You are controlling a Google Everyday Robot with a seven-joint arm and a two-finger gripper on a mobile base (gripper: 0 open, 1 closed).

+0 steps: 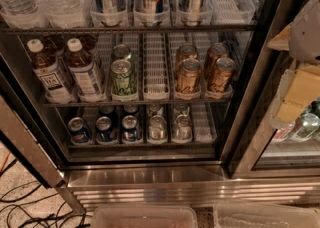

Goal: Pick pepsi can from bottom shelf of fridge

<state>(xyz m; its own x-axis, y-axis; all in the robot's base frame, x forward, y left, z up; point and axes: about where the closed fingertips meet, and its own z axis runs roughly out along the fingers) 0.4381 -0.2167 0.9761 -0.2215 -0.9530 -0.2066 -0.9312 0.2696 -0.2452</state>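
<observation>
Camera view: the fridge [150, 178] has a dark frame and a ribbed steel base. Three short blue pepsi cans [105, 129] stand front-left on the bottom shelf [204, 122], a white wire rack with clear dividers. Silver cans [157, 127] stand just beside them, and green and gold cans [188, 76] above. The pale gripper [306, 29] hangs at the upper right edge. It is spread open.

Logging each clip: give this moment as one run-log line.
phase: pre-grasp | gripper: upper right edge, apart from bottom shelf | pepsi can: leftmost lane, front, untouched
</observation>
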